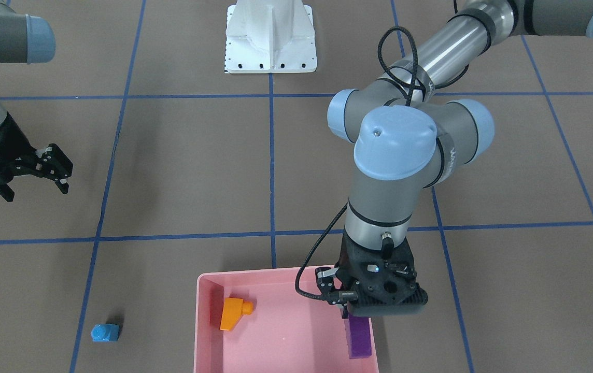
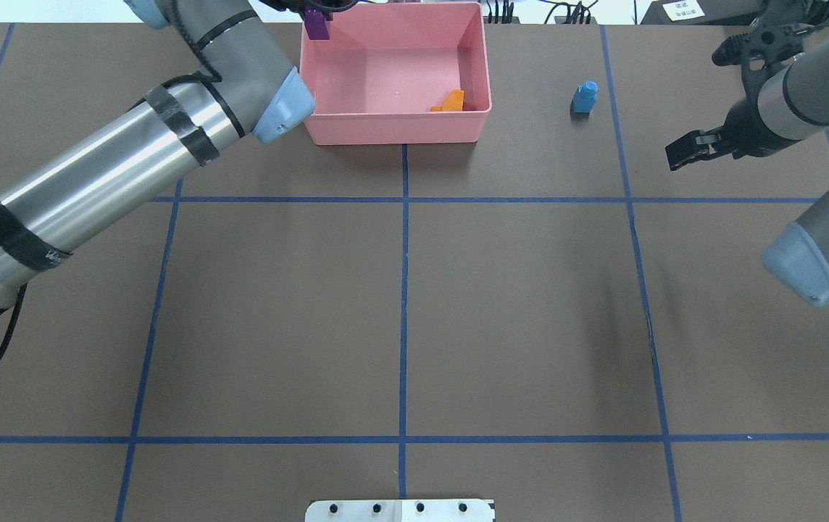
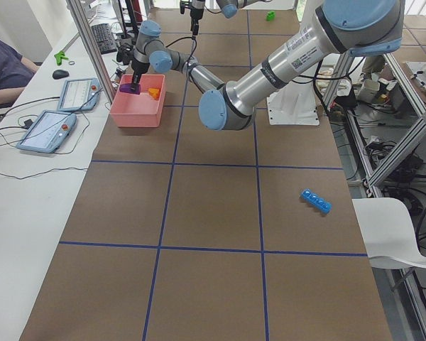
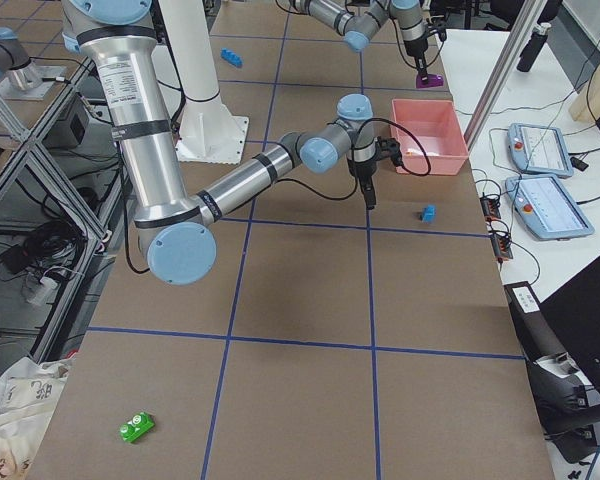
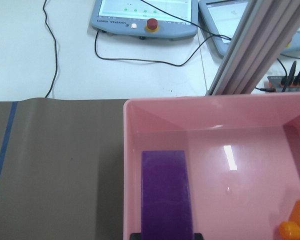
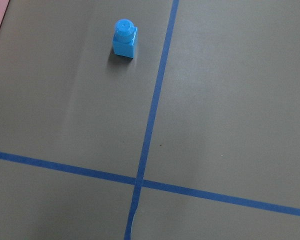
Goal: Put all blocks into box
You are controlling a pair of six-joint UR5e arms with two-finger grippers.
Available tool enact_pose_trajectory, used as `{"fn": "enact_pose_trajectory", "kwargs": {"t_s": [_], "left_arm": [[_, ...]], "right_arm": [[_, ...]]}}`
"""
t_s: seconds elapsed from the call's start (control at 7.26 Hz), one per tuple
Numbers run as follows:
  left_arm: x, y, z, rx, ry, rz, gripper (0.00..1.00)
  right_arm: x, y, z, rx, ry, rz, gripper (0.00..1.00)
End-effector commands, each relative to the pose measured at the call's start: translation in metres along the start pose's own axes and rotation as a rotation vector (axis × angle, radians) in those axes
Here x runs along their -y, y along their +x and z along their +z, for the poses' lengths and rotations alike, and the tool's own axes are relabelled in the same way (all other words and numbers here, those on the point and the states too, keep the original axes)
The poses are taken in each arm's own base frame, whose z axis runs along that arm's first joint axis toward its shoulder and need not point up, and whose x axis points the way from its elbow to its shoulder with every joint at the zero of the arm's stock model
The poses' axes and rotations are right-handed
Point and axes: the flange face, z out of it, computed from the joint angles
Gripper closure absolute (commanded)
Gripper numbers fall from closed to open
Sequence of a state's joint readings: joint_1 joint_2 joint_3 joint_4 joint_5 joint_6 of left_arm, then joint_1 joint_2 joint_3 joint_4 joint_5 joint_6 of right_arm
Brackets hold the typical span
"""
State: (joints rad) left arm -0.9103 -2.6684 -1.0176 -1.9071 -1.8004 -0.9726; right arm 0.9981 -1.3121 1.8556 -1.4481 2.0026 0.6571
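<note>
My left gripper [image 1: 349,310] is shut on the purple oblong [image 5: 166,195], which hangs above the pink box [image 2: 393,129] close to one side wall; the oblong also shows in the front view [image 1: 359,338]. The orange sloped brick [image 1: 233,313] lies in the box. The small blue brick [image 2: 584,96] stands on the table beside the box and shows in the right wrist view [image 6: 124,38]. My right gripper [image 1: 34,189] is open and empty, off to the side of it. The long blue bar [image 3: 316,201] and the green brick [image 4: 136,427] lie far off on the table.
The white robot base [image 1: 270,39] stands at the table's middle edge. Beyond the box is a white bench with teach pendants [image 5: 145,20], cables and an aluminium post [image 5: 260,50]. A person [image 3: 0,67] sits at that bench.
</note>
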Motion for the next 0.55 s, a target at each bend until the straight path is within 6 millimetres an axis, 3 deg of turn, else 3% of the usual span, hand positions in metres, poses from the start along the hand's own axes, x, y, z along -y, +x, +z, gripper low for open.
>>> {"fn": "enact_pose_trajectory", "kwargs": {"t_s": [0.0, 0.14, 0.41], "left_arm": [[-0.013, 0.017, 0.035, 0.032, -0.047, 0.004, 0.25], [-0.031, 0.029, 0.043, 0.026, -0.065, 0.019, 0.01], [-0.034, 0.037, 0.036, 0.004, -0.063, 0.009, 0.00]], "right_arm": [[0.038, -0.008, 0.019, -0.016, -0.006, 0.017, 0.01], [0.059, -0.010, 0.033, -0.031, -0.017, 0.031, 0.01], [0.089, 0.007, 0.071, -0.007, 0.031, 0.024, 0.01]]}}
